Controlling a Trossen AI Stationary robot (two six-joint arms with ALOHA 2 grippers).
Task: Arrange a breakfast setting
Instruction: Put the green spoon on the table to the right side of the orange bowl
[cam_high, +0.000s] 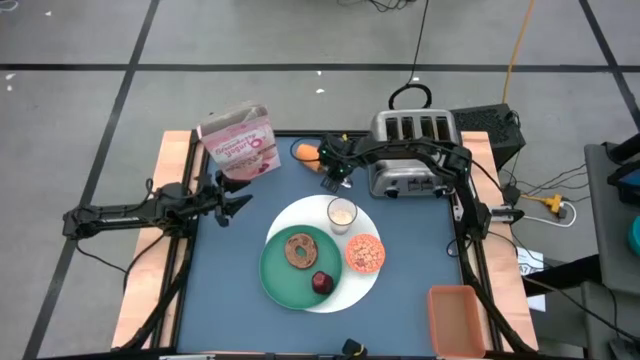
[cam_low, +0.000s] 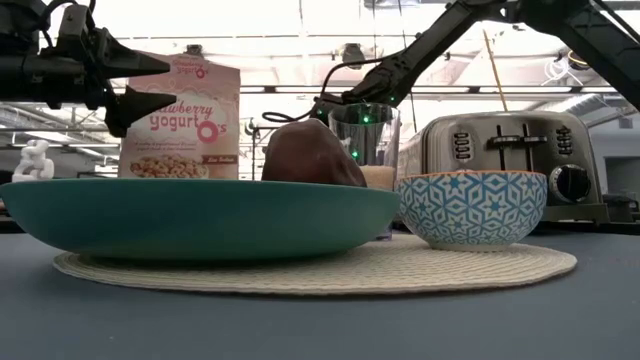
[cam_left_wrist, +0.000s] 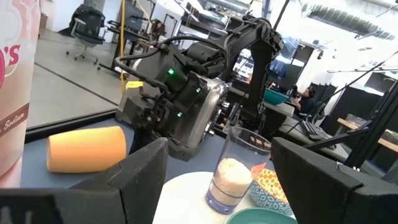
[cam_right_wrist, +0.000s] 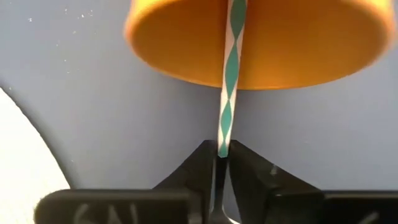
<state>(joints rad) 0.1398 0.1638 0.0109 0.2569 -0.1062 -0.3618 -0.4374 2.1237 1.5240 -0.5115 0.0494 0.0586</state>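
Striped straw (cam_right_wrist: 227, 81) between right fingers (cam_right_wrist: 242, 165), near orange cup (cam_right_wrist: 261, 37)

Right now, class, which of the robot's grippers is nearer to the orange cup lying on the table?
Right. The right gripper is beside the orange cup, pinching a striped straw. The left gripper hovers farther off, near the cereal box.

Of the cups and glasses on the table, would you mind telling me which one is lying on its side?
The orange cup at the far edge, between the cereal box and the toaster, lies on its side. The glass on the white placemat stands upright.
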